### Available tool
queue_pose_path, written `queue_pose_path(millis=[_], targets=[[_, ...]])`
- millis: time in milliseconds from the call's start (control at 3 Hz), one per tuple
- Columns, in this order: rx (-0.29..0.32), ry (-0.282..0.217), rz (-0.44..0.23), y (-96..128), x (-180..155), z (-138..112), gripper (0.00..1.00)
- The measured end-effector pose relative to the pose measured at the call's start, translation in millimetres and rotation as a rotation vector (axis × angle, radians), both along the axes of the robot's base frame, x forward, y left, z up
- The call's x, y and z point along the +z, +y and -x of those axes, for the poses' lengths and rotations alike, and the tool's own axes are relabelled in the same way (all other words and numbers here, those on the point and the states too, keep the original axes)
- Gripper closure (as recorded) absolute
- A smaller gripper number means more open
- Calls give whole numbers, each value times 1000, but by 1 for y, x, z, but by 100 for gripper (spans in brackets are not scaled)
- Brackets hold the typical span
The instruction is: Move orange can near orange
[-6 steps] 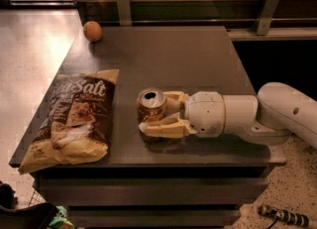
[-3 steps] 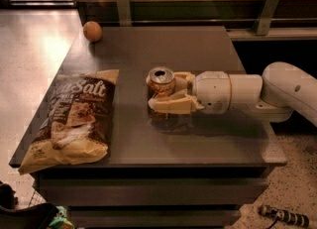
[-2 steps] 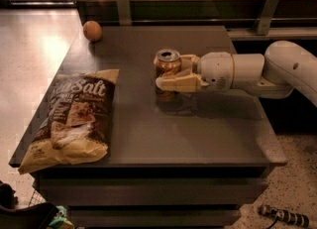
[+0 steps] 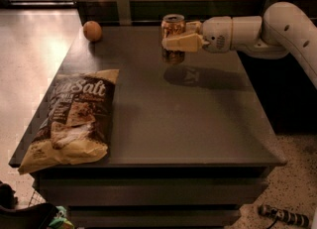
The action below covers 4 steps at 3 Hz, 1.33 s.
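Tool (image 4: 177, 34) sat at 1 o'clock over worktop (image 4: 198, 119), fingers clamped on orange can (image 4: 173, 25), which hung clear of surface. In 2 s, can went from centre to far edge. Orange (image 4: 92, 30) lay well apart at tool's 9 o'clock; leftward traverse and set-down remained.

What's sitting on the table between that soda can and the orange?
Nothing: the camera view shows bare table between the orange can, held in the gripper near the back edge, and the orange. The chip bag lies nearer the front.
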<state>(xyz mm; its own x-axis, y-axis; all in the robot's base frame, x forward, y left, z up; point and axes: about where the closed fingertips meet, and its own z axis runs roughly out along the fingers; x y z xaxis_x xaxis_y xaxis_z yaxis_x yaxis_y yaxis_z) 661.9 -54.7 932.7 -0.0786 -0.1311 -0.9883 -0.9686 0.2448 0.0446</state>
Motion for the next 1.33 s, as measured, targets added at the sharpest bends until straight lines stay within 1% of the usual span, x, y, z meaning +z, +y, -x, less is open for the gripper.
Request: queue_pose_path(millis=[333,667,1000,1333], targets=[[-101,-14,-24,15,21,-76,100],[-176,-33,-46,35,28,-125,100],[-216,-64,-23,74,22,-157,100],[-216,-64,-23,74,22,-157,100]])
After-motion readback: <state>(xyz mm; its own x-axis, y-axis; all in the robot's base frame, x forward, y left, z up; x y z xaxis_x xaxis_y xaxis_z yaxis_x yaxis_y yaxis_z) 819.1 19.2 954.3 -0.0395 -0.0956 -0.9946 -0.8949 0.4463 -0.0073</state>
